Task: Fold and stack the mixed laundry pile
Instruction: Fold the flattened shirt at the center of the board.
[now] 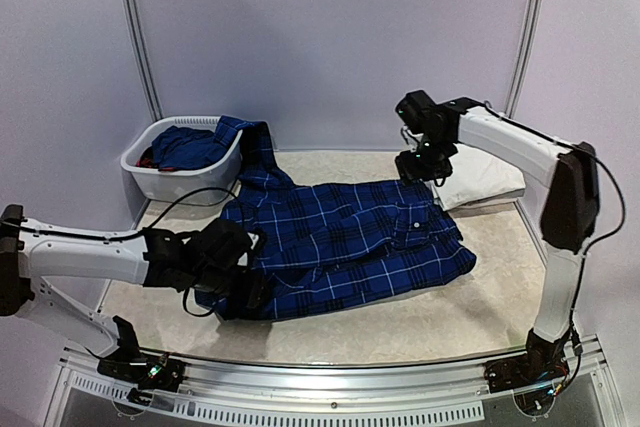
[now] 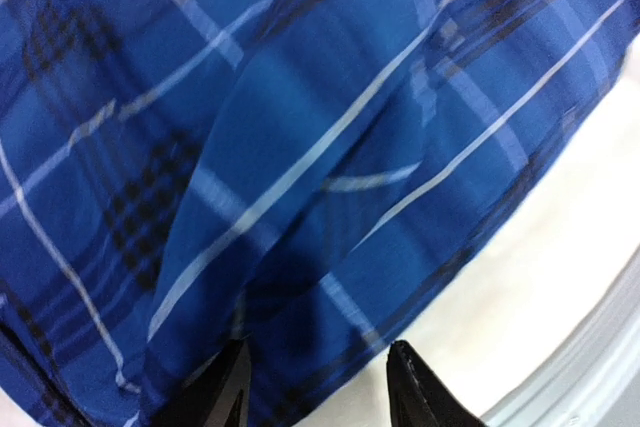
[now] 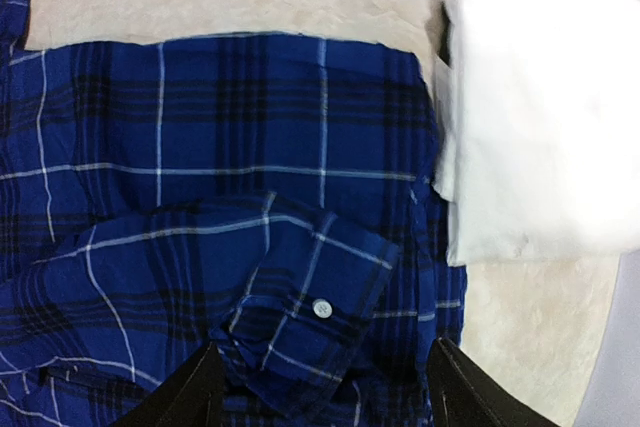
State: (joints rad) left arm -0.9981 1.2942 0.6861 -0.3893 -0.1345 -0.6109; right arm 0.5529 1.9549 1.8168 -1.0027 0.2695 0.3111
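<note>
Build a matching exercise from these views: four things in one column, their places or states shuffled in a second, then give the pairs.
Things:
1. plaid shirt
2. white folded cloth
3. white basket
4. right gripper

Places or states:
A. far left corner, blue cloth inside
B. open, above a buttoned cuff
C. spread across the middle of the table
D. far right, beside the shirt

Pairs: 1-C, 2-D, 3-A, 4-B.

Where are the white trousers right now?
Top view: the white trousers lie folded at the far right of the table, against the plaid shirt.
</note>
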